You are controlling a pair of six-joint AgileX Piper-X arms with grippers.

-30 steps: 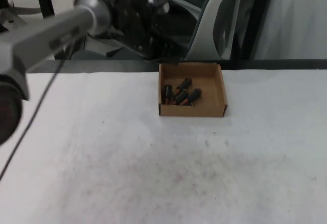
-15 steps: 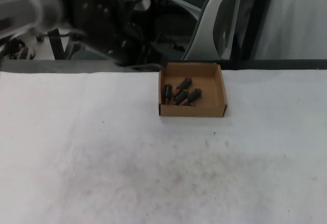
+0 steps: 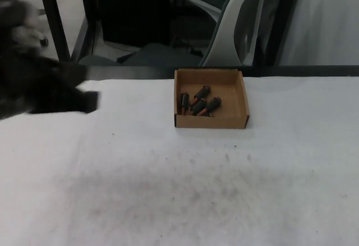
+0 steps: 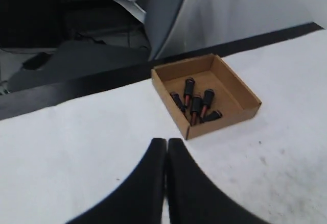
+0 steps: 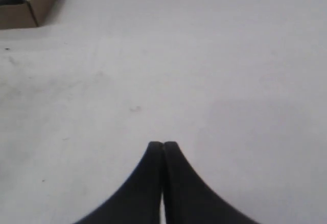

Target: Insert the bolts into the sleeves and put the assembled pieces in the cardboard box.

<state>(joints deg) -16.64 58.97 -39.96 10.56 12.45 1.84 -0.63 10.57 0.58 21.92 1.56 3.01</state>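
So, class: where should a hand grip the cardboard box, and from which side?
Probably best: pinch the cardboard box by its thin upright wall on the robot's right, coming down from above, one finger inside, one outside. The top is open, and the bolts lie towards the other side, leaving that wall free.

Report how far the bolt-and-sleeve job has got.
Done: several assembled pieces lie in the cardboard box. In hand: nothing; the left claw and right claw are both shut and empty over the white bench cover. Left: probably nothing, as the job looks finished.
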